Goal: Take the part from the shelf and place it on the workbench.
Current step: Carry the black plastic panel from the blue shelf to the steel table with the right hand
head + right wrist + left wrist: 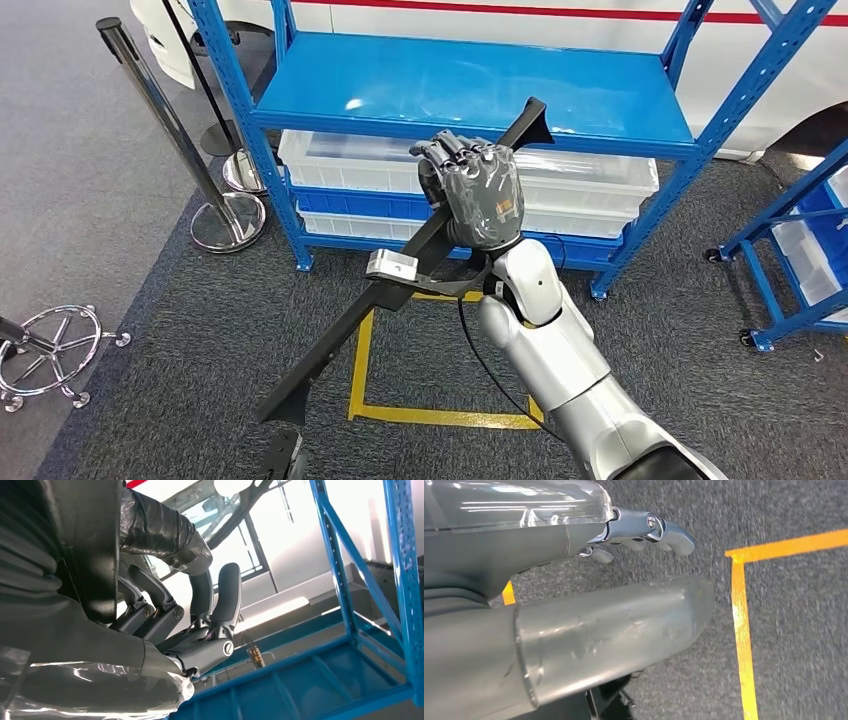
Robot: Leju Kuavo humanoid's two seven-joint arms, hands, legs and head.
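Here the right hand [478, 195] grips a long black part [400, 275] before the blue shelf [470, 85].
Clear bins [580, 175] sit under the shelf board, contents unclear; left hand [644, 530] hangs loose above the carpet [794, 630], holding nothing.

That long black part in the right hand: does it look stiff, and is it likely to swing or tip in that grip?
The black part probably is stiff: it runs straight, with no visible sag. The right hand grips it nearer its upper end, so the longer low end may lever downward or swing. The metal block is the right wrist's camera, not added weight.
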